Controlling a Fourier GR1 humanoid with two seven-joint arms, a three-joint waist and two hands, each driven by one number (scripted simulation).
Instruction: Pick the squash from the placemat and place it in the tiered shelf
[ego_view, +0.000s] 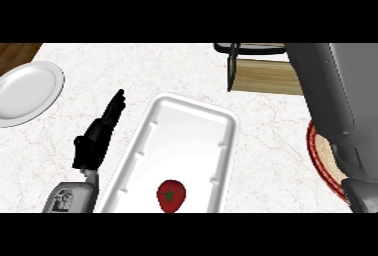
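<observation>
Looking down from the head view, the left hand (97, 137) rests on the counter (170, 70) with fingers straight and pressed together, just beside the white tray's (193, 117) left rim. A red strawberry (171, 195) lies at the tray's near end. The plate (26, 92) sits far left. The right forearm (339, 100) crosses the placemat (319, 160) and shelf (262, 75); its hand and the squash are out of sight.

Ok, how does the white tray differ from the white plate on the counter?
The tray is long and rectangular with rounded corners; the plate is round. The tray holds a red strawberry; the plate holds nothing. The tray lies mid-counter, the plate at the left edge. Both are white.
</observation>
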